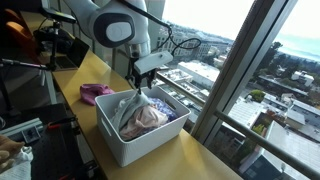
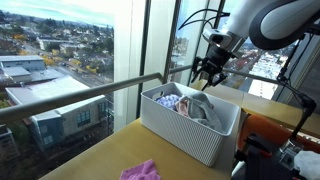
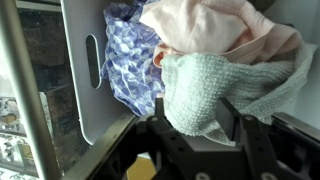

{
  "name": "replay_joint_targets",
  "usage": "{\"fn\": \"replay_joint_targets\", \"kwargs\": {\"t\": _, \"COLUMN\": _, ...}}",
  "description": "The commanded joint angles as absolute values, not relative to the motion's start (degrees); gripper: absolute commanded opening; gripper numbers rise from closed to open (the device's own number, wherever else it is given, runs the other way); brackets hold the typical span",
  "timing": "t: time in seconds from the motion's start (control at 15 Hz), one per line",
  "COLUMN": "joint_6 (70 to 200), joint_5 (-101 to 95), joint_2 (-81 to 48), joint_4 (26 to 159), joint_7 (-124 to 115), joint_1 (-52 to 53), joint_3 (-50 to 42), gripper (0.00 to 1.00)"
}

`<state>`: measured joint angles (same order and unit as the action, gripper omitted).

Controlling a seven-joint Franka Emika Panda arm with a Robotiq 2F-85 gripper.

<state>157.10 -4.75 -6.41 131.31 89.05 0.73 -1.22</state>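
Observation:
My gripper (image 3: 196,116) is partly open and empty, above a pale green towel (image 3: 205,90). The gripper hangs just above a white bin (image 3: 82,95) that holds a pink cloth (image 3: 225,35) and a blue patterned cloth (image 3: 128,62). In both exterior views the gripper (image 1: 141,87) (image 2: 207,73) is over the bin (image 1: 125,148) (image 2: 185,132). The towel (image 1: 138,101) lies on the pile of clothes.
The bin stands on a wooden counter (image 1: 190,160) along a tall window with a metal rail (image 2: 80,92). A magenta cloth (image 1: 96,93) (image 2: 141,171) lies on the counter beside the bin. Equipment and cables stand at the far end (image 1: 50,45).

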Motion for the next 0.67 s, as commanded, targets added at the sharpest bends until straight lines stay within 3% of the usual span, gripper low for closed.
{"fn": "replay_joint_targets", "kwargs": {"t": 0.0, "joint_6": 157.0, "joint_5": -4.7, "joint_2": -3.5, "joint_4": 130.0, "joint_7": 88.2, "joint_1": 0.5, "joint_3": 1.0, "gripper": 0.88}}
{"fn": "replay_joint_targets", "kwargs": {"t": 0.13, "joint_6": 157.3, "joint_5": -2.2, "joint_2": -4.5, "joint_4": 129.1, "joint_7": 88.9, "joint_1": 2.1, "joint_3": 3.6, "gripper": 0.99}}
{"fn": "replay_joint_targets", "kwargs": {"t": 0.6, "joint_6": 157.7, "joint_5": 5.2, "joint_2": -21.2, "joint_4": 122.7, "joint_7": 89.4, "joint_1": 8.0, "joint_3": 16.5, "gripper": 1.0}}
